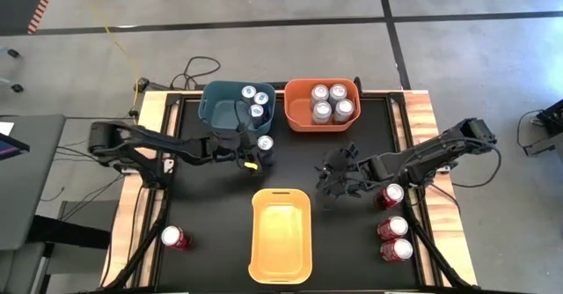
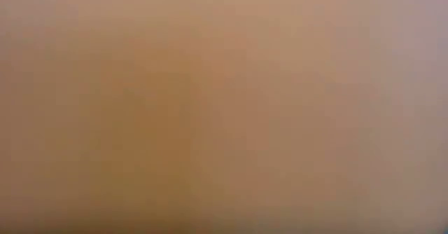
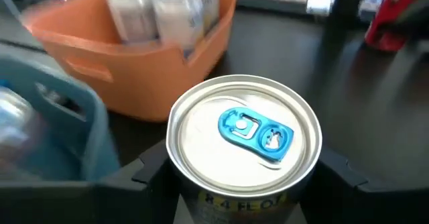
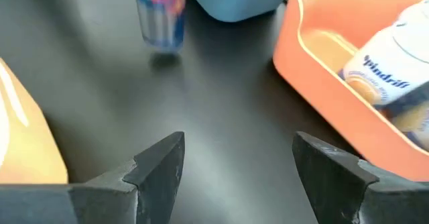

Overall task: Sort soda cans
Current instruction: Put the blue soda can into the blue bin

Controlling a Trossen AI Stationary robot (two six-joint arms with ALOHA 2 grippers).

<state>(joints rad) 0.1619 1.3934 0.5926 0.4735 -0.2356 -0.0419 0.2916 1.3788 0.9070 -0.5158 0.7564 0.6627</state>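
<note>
Left gripper (image 1: 256, 157): fingers either side of a blue can (image 3: 244, 143), just near of the blue bin (image 1: 214, 107); whether they clamp it I cannot tell.
Right gripper (image 4: 234, 163): fingers apart, holding nothing, left of the nearest red can (image 1: 391, 194).

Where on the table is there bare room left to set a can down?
Bare mat lies between the yellow bin and the lone red can, and between that bin and the three red cans. It is crowded near the blue bin and orange bin, where the left claw flanks a blue can. The right claw hangs open mid-table.
</note>
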